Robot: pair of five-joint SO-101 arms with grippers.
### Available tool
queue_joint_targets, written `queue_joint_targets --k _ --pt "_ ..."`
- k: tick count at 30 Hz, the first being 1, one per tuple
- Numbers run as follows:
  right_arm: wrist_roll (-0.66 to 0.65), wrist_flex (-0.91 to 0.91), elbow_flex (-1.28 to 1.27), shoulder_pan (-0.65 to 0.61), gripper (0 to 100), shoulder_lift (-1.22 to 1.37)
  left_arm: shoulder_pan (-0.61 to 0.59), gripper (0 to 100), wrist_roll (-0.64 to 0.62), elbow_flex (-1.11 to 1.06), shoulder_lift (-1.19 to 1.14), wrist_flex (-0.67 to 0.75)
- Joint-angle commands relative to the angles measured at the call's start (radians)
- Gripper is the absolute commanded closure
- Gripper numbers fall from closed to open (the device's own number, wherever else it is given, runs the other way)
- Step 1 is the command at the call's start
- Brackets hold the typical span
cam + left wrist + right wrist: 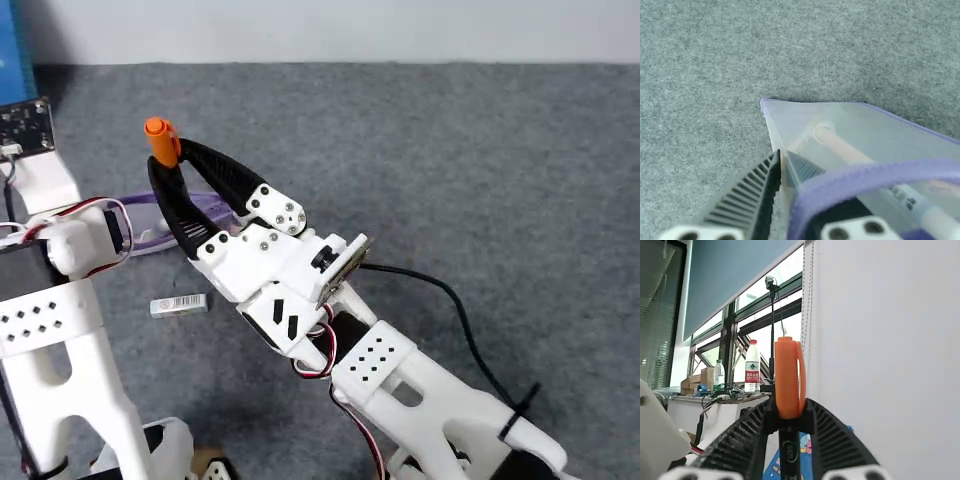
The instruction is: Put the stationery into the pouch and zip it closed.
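Your right gripper (170,165) has its fingers clamped on a black pen (788,385), and the pen's orange cap sticks out past the fingertips. It hangs over the far left of the grey table (450,150), just beside the pouch (140,212). Your left gripper (780,162) pinches the clear pouch wall near a corner, below the purple zip edge, with one finger outside and one inside. A pale pen (845,150) lies inside the pouch. A small white barcoded block (179,304) lies on the table near of the pouch, between the arms.
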State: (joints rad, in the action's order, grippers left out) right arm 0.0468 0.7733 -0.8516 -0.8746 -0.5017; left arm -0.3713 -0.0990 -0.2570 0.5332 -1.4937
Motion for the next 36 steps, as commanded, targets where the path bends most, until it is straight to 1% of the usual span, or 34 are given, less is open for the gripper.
queue_joint_targets --k 1,6,13,17,21,22,24,27,30,32,36 --pt "-0.014 0.016 0.097 -0.008 99.1 0.015 0.011 99 0.008 0.008 0.032 0.003" --pt "-0.012 0.016 0.175 -0.008 99.1 0.091 0.011 99 0.008 0.008 0.032 0.002" --pt "-0.011 0.022 0.17 -0.007 99.1 0.197 0.011 99 0.008 0.008 0.032 0.0" --pt "-0.009 0.024 0.117 -0.01 99.1 0.191 0.008 99 0.008 0.008 0.032 0.002" --pt "-0.011 0.015 0.051 -0.004 98.6 0.097 0.008 99 0.008 0.007 0.032 0.0" --pt "-0.012 -0.002 0.028 -0.004 98.6 0.068 0.008 99 0.008 0.007 0.032 0.0" --pt "-0.012 -0.096 0.0 -0.01 95.8 0.01 0.008 99 0.008 0.007 0.032 0.0" --pt "0.002 -0.306 -0.003 -0.027 84.0 -0.061 0.008 99 0.008 0.007 0.032 -0.002" --pt "0.084 -0.43 -0.003 -0.027 72.5 -0.125 0.008 99 0.008 0.007 0.032 -0.003" --pt "0.098 -0.472 -0.002 -0.027 71.6 -0.157 0.008 99 0.008 0.007 0.032 -0.003" --pt "0.103 -0.545 -0.002 -0.027 75.8 -0.188 0.006 99 0.008 0.007 0.032 -0.003"
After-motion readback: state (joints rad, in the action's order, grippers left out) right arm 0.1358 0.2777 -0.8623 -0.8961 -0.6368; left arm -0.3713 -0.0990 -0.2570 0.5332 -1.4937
